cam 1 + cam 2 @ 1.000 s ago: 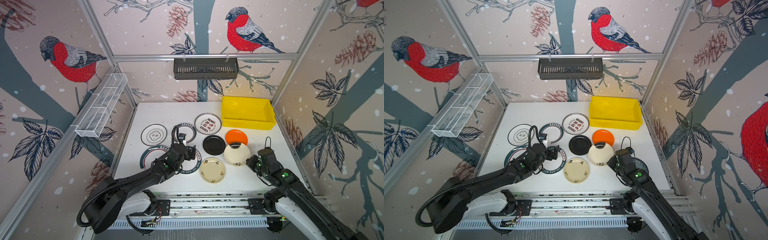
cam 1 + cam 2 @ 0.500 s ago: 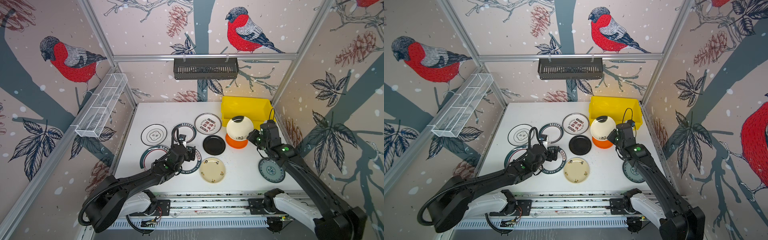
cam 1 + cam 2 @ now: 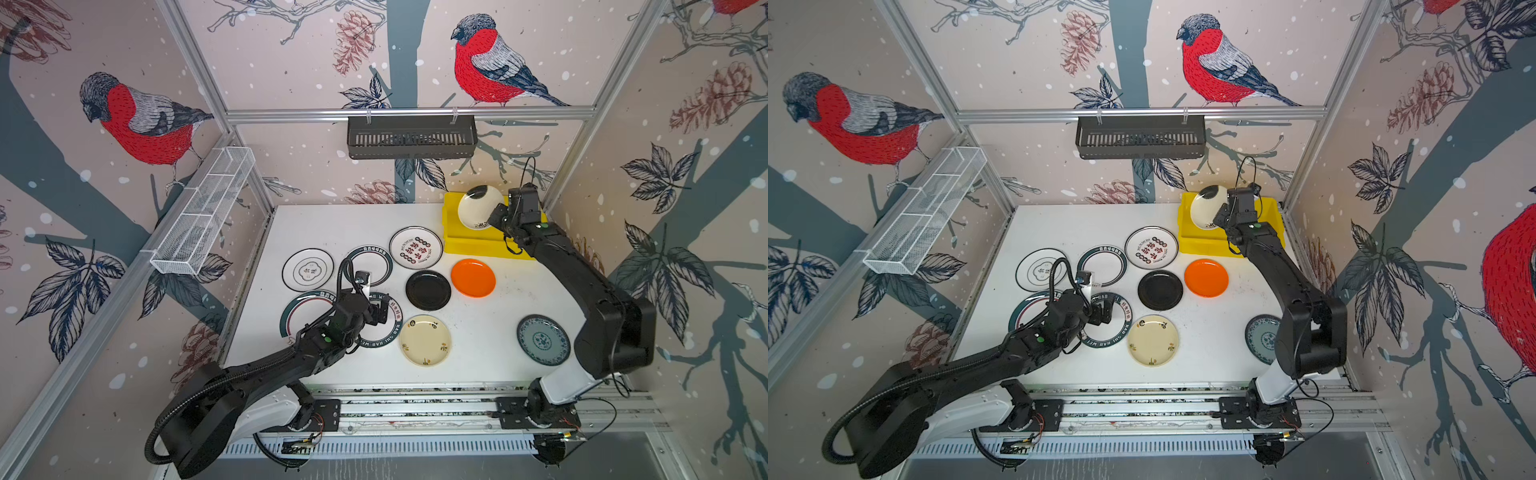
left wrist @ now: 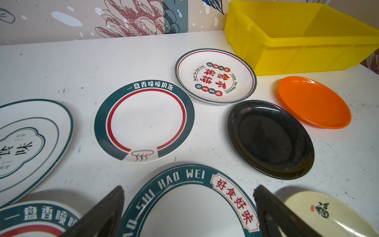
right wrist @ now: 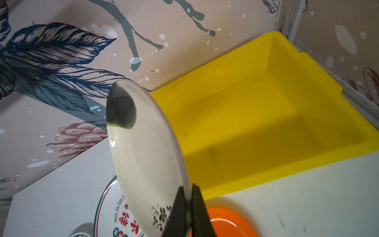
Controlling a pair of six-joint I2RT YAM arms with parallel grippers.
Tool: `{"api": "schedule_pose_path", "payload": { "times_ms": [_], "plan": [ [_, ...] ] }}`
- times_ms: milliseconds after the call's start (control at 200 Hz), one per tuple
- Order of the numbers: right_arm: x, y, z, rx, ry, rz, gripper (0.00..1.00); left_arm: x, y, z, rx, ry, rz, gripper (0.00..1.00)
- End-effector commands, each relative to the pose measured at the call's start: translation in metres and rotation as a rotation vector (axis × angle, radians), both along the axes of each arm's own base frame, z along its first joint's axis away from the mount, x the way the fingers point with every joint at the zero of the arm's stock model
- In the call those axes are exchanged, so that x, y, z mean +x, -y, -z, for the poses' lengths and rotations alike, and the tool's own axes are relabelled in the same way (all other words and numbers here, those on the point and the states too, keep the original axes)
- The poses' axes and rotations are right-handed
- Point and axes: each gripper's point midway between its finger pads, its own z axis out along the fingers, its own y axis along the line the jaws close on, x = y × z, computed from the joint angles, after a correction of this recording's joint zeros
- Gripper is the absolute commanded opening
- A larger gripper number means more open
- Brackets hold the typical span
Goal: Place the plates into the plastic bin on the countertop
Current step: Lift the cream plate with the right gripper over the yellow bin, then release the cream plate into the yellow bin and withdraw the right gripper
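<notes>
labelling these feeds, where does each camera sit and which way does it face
Top views: high in front, looking down at the countertop; left arm and right arm show.
Left wrist: low over the HAO WEI plate, facing the plastic bin; left gripper fingers open.
Right wrist: raised at the bin, looking into it; right gripper fingers pinch the cream plate.
Shared: both wrist views catch the orange plate.

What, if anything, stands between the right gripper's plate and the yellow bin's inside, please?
Nothing visible does: the plastic bin is empty and open, and the right gripper holds the cream plate tilted above it.
</notes>
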Motion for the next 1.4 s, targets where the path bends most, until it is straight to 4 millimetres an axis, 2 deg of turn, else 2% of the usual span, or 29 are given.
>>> {"api": "schedule_pose_path", "payload": {
  "times_ms": [0, 130, 320, 570, 771, 971, 1101, 1141, 1196, 1271, 1396],
  "plan": [
    [0.023, 0.005, -0.002, -0.078, -0.005, 0.019, 0.00, 0.004, 0.002, -0.014, -0.041, 0.049, -0.006, 0.98],
    [0.046, 0.003, 0.020, -0.126, -0.075, 0.020, 0.00, 0.003, 0.000, -0.014, -0.032, 0.053, -0.012, 0.98],
    [0.062, -0.005, 0.050, -0.177, -0.144, 0.016, 0.00, 0.004, -0.008, -0.015, -0.007, 0.067, -0.042, 0.98],
    [0.061, -0.021, 0.086, -0.210, -0.234, -0.025, 0.00, 0.003, -0.015, -0.018, 0.010, 0.092, -0.062, 0.98],
    [0.066, -0.022, 0.103, -0.224, -0.263, -0.037, 0.00, 0.004, -0.016, -0.018, 0.012, 0.094, -0.065, 0.98],
    [0.074, -0.024, 0.132, -0.254, -0.348, -0.049, 0.00, 0.003, -0.015, -0.020, 0.007, 0.097, -0.061, 0.98],
    [0.078, -0.028, 0.143, -0.237, -0.370, -0.067, 0.01, 0.002, -0.015, -0.023, 0.013, 0.106, -0.048, 0.98],
    [0.078, -0.028, 0.145, -0.230, -0.375, -0.068, 0.05, 0.001, -0.016, -0.024, 0.016, 0.111, -0.048, 0.98],
    [0.078, -0.030, 0.148, -0.223, -0.381, -0.071, 0.23, 0.001, -0.017, -0.026, 0.014, 0.115, -0.049, 0.98],
    [0.076, -0.031, 0.150, -0.222, -0.385, -0.081, 0.33, 0.000, -0.017, -0.027, 0.007, 0.122, -0.049, 0.98],
    [0.075, -0.029, 0.139, -0.236, -0.368, -0.082, 0.56, -0.001, -0.017, -0.029, 0.000, 0.128, -0.046, 0.98]
  ]
}}
